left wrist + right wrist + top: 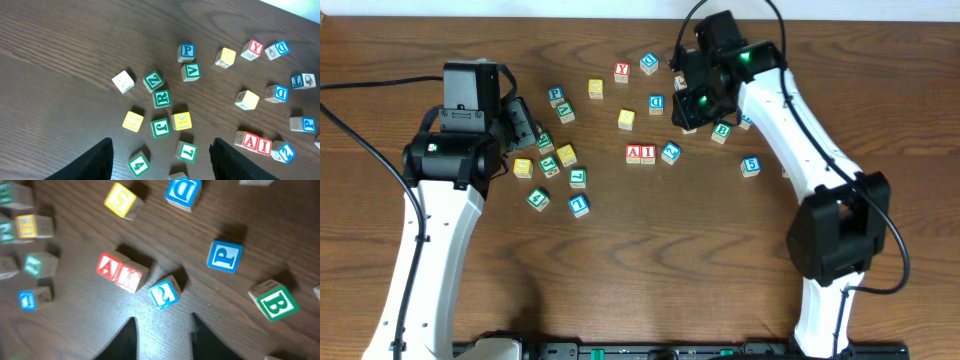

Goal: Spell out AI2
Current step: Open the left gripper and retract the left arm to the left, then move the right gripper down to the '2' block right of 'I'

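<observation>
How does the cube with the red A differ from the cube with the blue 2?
The A cube has a red character; the 2 cube has a blue one. The A cube sits flush against the I cube, in line with it; the 2 cube is turned at an angle to that row. Both are small wooden cubes.

We see a dark wooden surface (650, 260) strewn with small letter cubes. Toward its far edge sits a red Y cube (621, 71), with a yellow cube (596, 88) near it. In the left wrist view a blue P cube (187, 51) stands just above a green V cube (190, 71). Lower down, a green Z cube (153, 80) sits just beside a green R cube (161, 98), with a white cube (123, 81) to their left. A green 4 cube (138, 164) lies by the bottom edge. In the right wrist view we find a green B cube (273, 303) and a blue D cube (183, 191), well apart.
</observation>
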Controlling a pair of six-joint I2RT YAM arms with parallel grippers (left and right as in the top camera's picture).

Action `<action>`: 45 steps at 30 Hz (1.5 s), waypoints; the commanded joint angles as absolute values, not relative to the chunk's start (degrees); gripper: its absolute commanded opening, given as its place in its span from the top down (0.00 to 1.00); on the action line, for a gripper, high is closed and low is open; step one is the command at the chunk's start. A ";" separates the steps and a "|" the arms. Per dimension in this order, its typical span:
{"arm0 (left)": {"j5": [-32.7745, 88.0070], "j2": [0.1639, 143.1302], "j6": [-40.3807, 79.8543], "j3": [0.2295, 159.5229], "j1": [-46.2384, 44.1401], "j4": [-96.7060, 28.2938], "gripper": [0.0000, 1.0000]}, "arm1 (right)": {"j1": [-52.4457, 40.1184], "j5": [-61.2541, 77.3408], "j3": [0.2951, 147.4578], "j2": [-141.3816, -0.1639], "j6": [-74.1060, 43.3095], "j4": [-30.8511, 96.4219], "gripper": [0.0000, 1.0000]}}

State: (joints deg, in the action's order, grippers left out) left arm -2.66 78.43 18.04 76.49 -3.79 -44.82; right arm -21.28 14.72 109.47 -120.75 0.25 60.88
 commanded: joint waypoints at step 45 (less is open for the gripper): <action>-1.93 78.56 18.33 76.99 -3.55 -46.41 0.38 | -27.68 4.91 109.91 -133.58 -11.38 52.90 0.99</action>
State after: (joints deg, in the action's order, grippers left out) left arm -1.83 78.43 18.06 76.49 -3.79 -46.17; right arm -27.66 6.50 109.45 -133.67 -10.33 52.66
